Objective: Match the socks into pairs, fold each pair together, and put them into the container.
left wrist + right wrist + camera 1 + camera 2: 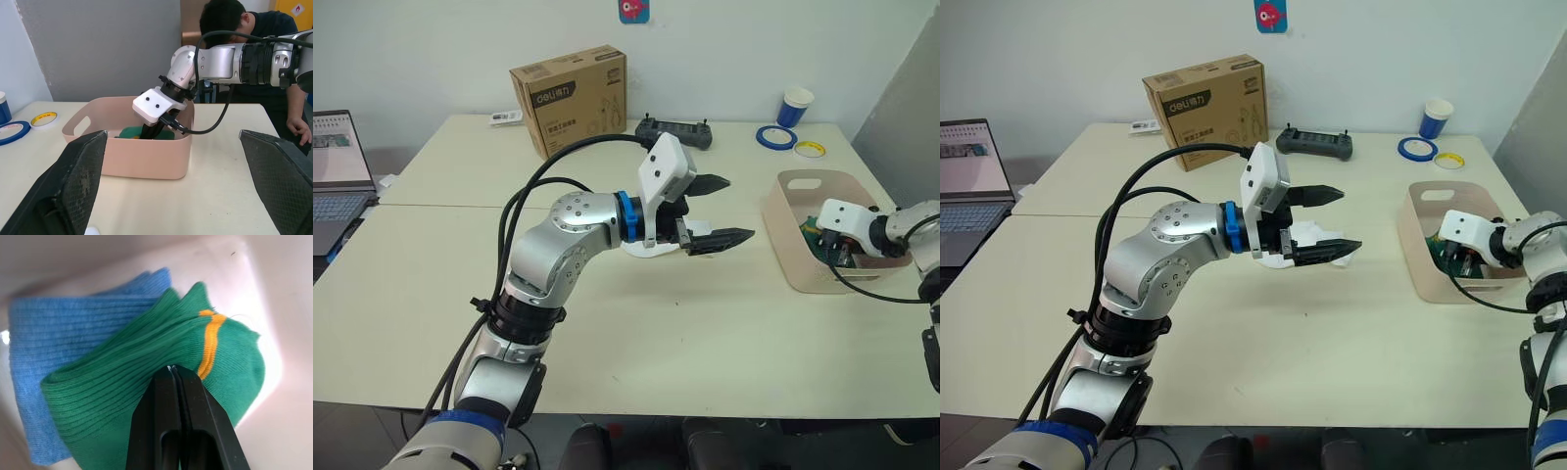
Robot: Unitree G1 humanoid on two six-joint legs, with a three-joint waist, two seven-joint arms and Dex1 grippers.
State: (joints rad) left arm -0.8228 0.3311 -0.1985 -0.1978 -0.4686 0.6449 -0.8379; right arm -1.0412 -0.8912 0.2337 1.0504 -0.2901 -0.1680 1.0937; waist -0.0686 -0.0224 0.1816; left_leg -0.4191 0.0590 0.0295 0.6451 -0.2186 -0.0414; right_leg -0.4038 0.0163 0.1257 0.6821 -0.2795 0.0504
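Observation:
The pale pink container stands at the table's right side. Inside it a folded dark green sock with a yellow toe mark lies on a light blue sock. My right gripper reaches down into the tub, shut, its tips resting on the green sock. My left gripper hovers open over the table's middle, left of the tub, with nothing between its fingers. A white sock lies on the table just under it, partly hidden by the gripper.
A brown cardboard box and a black controller sit at the back. A blue cup and two tape rolls are behind the tub. A laptop is far left. A person stands beyond the table's right side.

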